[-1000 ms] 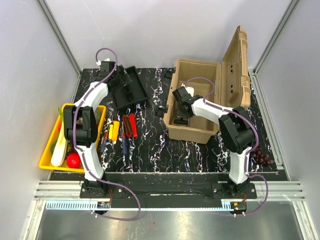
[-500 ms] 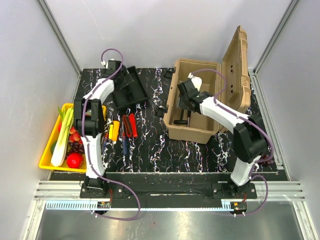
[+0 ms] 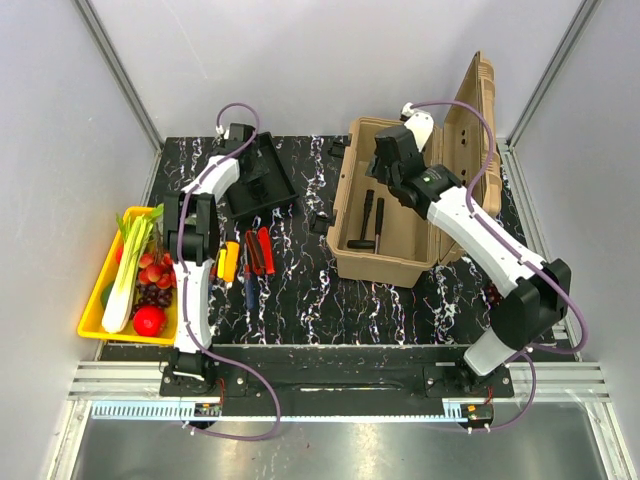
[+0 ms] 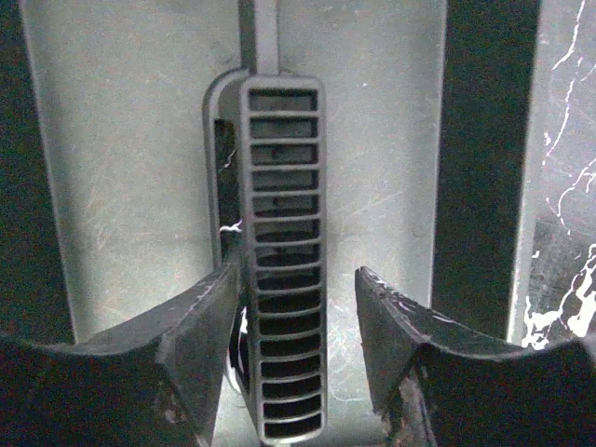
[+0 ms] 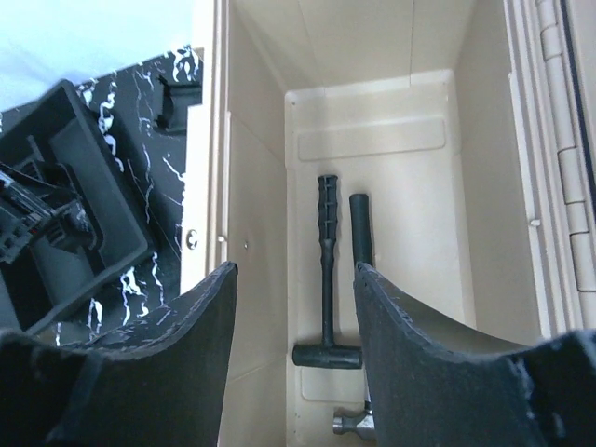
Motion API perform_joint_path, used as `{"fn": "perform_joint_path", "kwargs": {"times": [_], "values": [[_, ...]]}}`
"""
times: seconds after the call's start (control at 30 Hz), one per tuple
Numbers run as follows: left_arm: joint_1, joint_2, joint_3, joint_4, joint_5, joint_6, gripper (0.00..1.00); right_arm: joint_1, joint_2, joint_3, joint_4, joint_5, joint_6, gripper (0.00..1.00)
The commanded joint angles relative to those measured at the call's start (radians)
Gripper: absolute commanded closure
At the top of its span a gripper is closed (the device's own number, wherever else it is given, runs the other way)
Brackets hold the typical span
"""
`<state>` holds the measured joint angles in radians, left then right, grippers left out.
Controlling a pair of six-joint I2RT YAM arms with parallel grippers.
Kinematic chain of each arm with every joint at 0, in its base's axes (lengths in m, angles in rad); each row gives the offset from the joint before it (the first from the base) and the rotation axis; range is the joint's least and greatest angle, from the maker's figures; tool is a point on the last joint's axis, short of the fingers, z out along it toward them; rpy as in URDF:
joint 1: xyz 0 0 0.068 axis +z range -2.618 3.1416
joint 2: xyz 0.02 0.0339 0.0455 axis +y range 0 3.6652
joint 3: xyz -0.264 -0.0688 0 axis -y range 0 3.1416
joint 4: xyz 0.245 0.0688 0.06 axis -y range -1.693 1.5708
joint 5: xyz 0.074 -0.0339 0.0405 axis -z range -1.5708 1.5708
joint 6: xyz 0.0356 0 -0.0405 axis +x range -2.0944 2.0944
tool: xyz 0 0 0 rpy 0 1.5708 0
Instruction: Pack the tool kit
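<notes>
**Black marbled bench, left tool straddling the tray handle**

I'm running both arms here. Black inner tray is sitting at the back left of the bench, well apart from the tan toolbox, which is standing open at the right with its lid up. Left arm is the nearer one, its tool hanging right over the tray. In the wrist view the ribbed handle is running straight up between the fingers, long axis along the gap and crosswise to the closing direction. Jaws are standing apart. Left finger is looking close to or touching the handle and right finger is showing a gap, so I'm calling it not yet clamped. Handle is sitting a bit left of centre, and alignment is looking fine for a pinch.

Right tool is hovering above the toolbox, jaws spread, gripping nothing. Below it a black hammer and a second dark-handled tool are lying side by side, lengthwise on the box floor.

Small hand tools are lying loose on the bench between the yellow tray and the toolbox, not yet packed. I'm judging the inner tray has to travel rightward to the box, so the left arm is looking like the one to lift it.
</notes>
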<state>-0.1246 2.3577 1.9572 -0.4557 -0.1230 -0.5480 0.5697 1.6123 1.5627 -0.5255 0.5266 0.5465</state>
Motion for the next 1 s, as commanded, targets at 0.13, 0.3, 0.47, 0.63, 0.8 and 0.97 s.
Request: {"fn": "perform_joint_path", "kwargs": {"times": [0.13,0.3,0.47,0.63,0.8,0.97], "values": [[-0.009,0.074,0.152,-0.070,-0.035,0.046,0.78,-0.004,-0.061,0.091,-0.011,0.049,-0.043,0.41],[-0.012,0.046,0.158,-0.070,-0.041,0.056,1.00,-0.004,-0.066,0.131,-0.022,0.058,-0.068,0.41],[-0.020,-0.021,0.174,-0.070,-0.063,0.094,1.00,-0.004,-0.069,0.194,-0.030,0.059,-0.088,0.41],[-0.021,-0.118,0.197,-0.063,-0.061,0.100,1.00,-0.004,-0.081,0.227,-0.041,0.079,-0.103,0.40],[-0.021,-0.224,0.168,-0.054,-0.021,0.092,1.00,-0.005,-0.095,0.232,-0.059,0.127,-0.144,0.39],[-0.029,-0.339,0.138,-0.078,0.003,0.074,1.00,-0.011,-0.135,0.217,-0.035,0.119,-0.163,0.39]]}}
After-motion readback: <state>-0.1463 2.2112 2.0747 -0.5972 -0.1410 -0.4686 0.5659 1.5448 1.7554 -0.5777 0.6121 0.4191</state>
